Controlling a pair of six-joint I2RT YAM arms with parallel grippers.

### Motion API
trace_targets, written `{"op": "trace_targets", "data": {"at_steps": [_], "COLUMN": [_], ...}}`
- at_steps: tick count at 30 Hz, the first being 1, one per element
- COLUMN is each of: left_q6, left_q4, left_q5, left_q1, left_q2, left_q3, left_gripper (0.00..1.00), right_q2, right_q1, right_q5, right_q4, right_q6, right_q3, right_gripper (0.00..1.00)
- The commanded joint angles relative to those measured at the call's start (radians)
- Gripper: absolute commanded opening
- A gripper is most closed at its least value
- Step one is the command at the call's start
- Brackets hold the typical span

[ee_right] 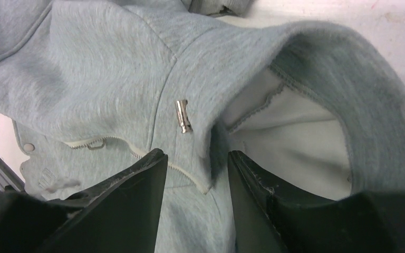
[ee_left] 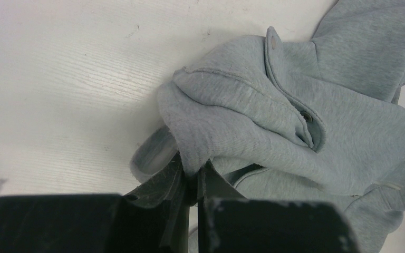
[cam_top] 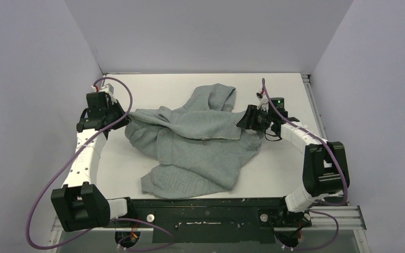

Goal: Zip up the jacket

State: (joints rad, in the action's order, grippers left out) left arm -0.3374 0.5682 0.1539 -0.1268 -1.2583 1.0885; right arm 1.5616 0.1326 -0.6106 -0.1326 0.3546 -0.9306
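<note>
The light grey jacket (cam_top: pixel 200 142) lies crumpled in the middle of the white table (cam_top: pixel 285 95), a sleeve toward the back. My left gripper (cam_top: pixel 122 118) is at the jacket's left edge and is shut on a fold of grey fabric (ee_left: pixel 195 158); a snap stud (ee_left: pixel 307 117) shows on the flap beyond. My right gripper (cam_top: pixel 241 122) is at the jacket's right side. In the right wrist view its fingers (ee_right: pixel 153 174) stand apart over the zipper edge. A metal zipper pull (ee_right: pixel 183 116) lies just ahead of them, and the pale zipper teeth (ee_right: pixel 111 140) run off to the left.
Grey walls close in the table on the left, back and right. A black metal rail (cam_top: pixel 211 211) carrying both arm bases runs along the near edge. Purple cables (cam_top: pixel 121 87) loop beside each arm. Bare tabletop shows around the jacket.
</note>
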Motion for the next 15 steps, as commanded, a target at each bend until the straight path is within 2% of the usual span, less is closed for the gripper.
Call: {"op": "trace_targets", "data": {"at_steps": [1, 6, 11, 15], "left_q6": [-0.005, -0.005, -0.005, 0.000], "left_q4": [-0.050, -0.048, -0.047, -0.044], "left_q5": [0.006, 0.002, 0.001, -0.002], "left_q1": [-0.010, -0.010, -0.010, -0.010], "left_q2": [0.034, 0.037, 0.034, 0.033], "left_q3": [0.014, 0.016, 0.020, 0.021], "left_gripper": [0.00, 0.00, 0.00, 0.00], "right_q2": [0.044, 0.075, 0.048, -0.002], "right_q1": [0.012, 0.027, 0.040, 0.047], "right_q5": [-0.035, -0.042, -0.050, -0.017], "right_q4": [0.125, 0.167, 0.230, 0.238], "right_q6": [0.015, 0.027, 0.046, 0.040], "right_q3": [-0.040, -0.046, -0.047, -0.074], "right_gripper": [0.45, 0.36, 0.14, 0.00]}}
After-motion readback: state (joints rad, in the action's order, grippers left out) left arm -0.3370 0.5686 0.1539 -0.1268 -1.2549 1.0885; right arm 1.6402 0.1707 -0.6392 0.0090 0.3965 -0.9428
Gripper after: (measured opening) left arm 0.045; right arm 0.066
